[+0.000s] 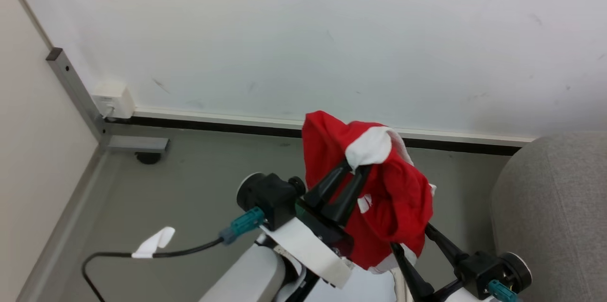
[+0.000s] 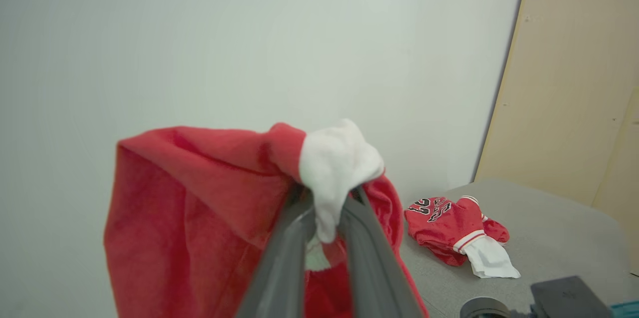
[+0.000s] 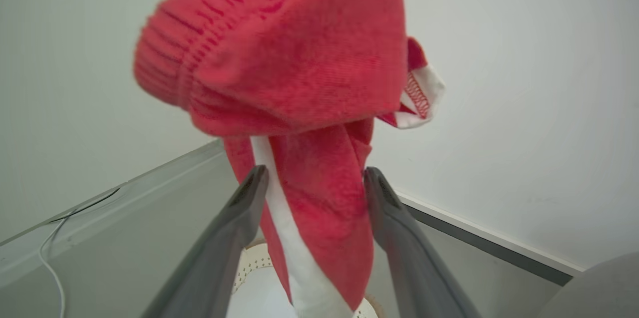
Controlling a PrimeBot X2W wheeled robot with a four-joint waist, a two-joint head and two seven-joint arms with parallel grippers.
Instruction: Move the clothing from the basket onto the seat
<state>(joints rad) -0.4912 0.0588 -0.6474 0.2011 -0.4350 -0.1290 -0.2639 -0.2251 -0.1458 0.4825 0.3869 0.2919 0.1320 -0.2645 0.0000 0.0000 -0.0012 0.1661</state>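
One garment hangs from left fingers, seemingly clear of seat.

Lighting bright, even and diffuse throughout, with faint soft shadows on the floor; the clothing nearest the right wrist lens is blurred, head view sharp.

The red garment hangs between the right pincer's spread fingers, above the basket.

A soft red white-panelled garment hangs bunched in mid-air over the cream perforated plastic basket; a lettered red jersey lies crumpled on the light grey fabric seat.
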